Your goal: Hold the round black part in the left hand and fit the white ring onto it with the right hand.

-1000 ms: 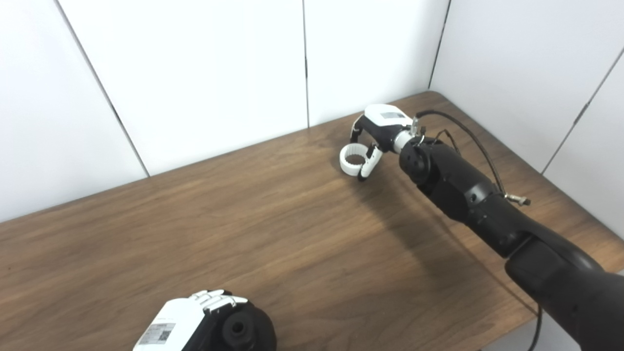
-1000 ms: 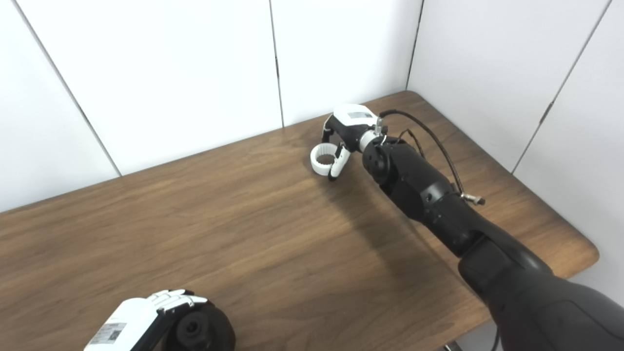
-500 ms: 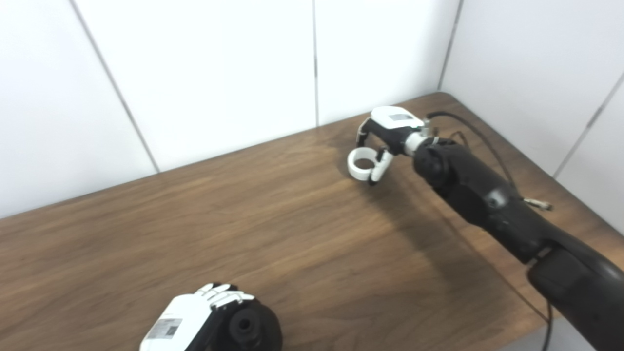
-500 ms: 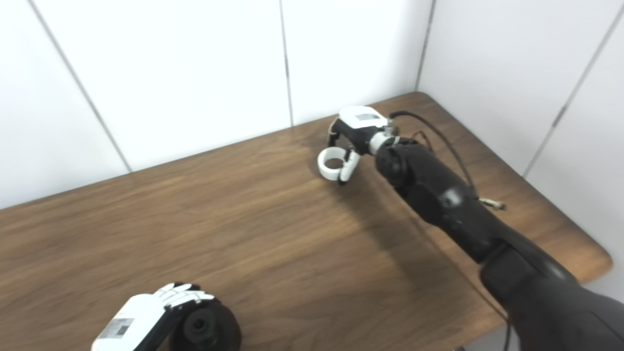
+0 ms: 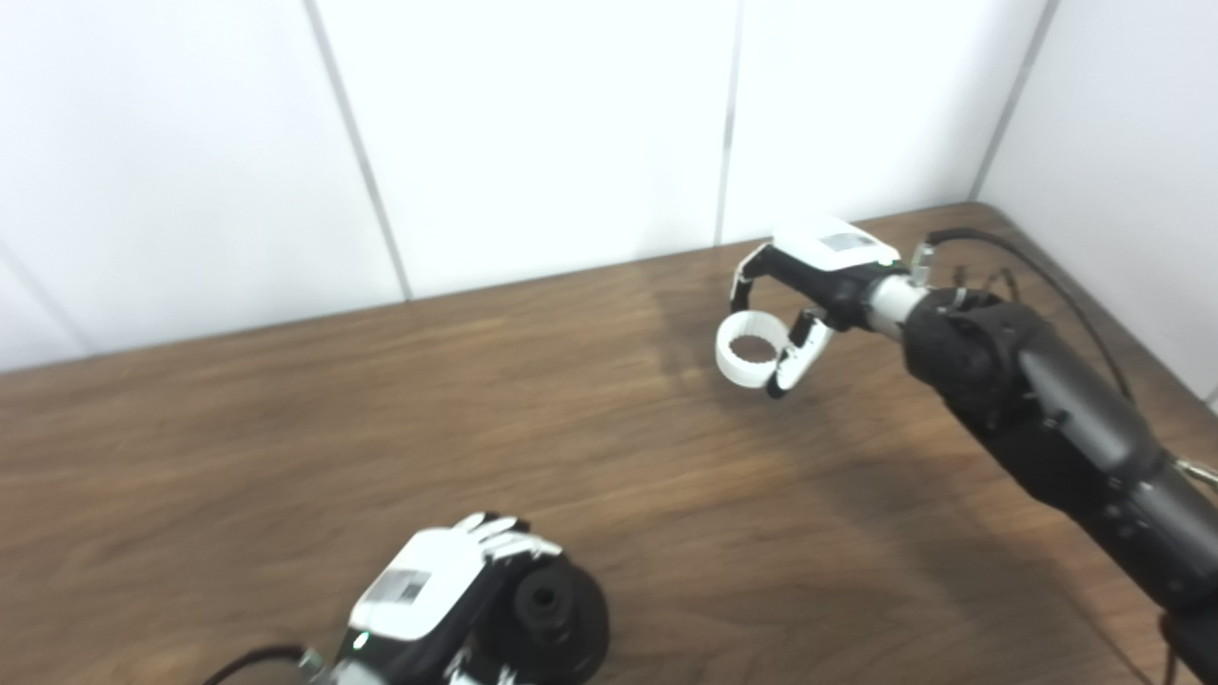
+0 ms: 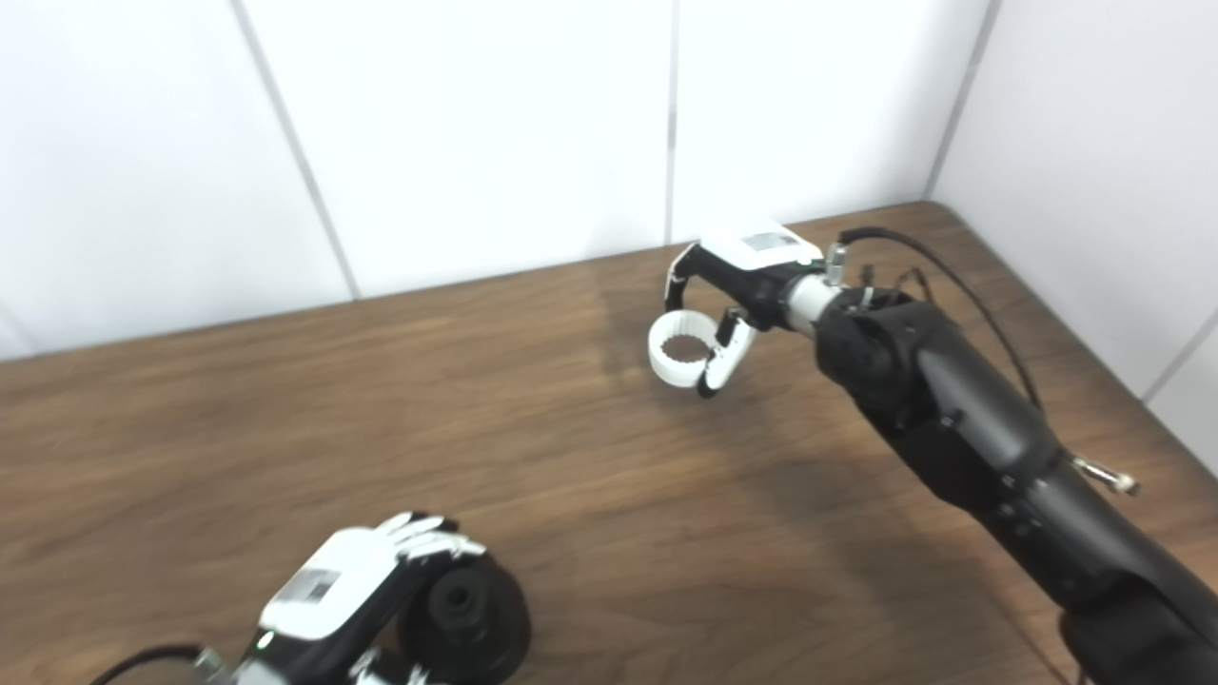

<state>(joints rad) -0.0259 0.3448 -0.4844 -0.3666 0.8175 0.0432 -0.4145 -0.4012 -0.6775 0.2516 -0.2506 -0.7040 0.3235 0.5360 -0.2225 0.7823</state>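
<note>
While left hand (image 5: 447,590) grips, right hand (image 5: 809,285) holds white ring (image 5: 752,349).

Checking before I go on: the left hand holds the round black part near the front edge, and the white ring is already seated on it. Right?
Not quite. The left hand does hold the round black part, but the right eye view shows the white ring far off it, gripped by the right hand.

Bare wooden table (image 5: 285,428) between the two hands — open passage, white wall panels (image 5: 533,133) close behind the far edge, side wall (image 6: 1094,143) boxing in the right corner.
</note>
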